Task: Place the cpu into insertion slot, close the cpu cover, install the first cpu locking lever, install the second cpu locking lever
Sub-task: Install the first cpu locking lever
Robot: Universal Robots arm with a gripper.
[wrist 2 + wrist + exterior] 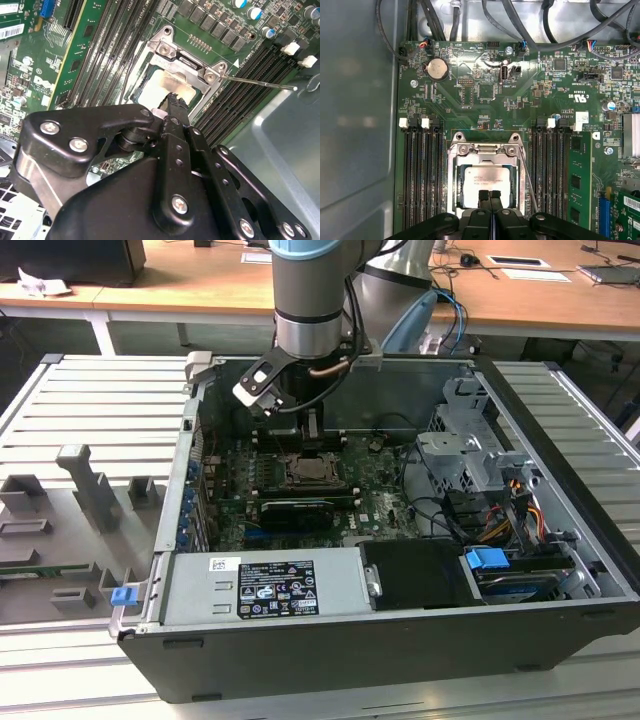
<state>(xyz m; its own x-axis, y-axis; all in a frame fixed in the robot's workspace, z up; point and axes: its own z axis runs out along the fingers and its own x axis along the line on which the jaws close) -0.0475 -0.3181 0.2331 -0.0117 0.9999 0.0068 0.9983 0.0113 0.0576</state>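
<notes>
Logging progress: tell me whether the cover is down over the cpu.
Yes: in the first wrist view the cover lies flat, framing the cpu.

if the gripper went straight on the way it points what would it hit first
Most likely the chip, framed by the metal cover: the shut gripper points down onto its pale face in both wrist views. The gap between them is unclear.

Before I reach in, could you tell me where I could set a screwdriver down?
On the exterior view's left, the ribbed table is bare beyond the grey fixtures; on its right, a strip beside the case is bare. Inside it is crowded: cables by the drive cage, the pincer over the socket.
</notes>
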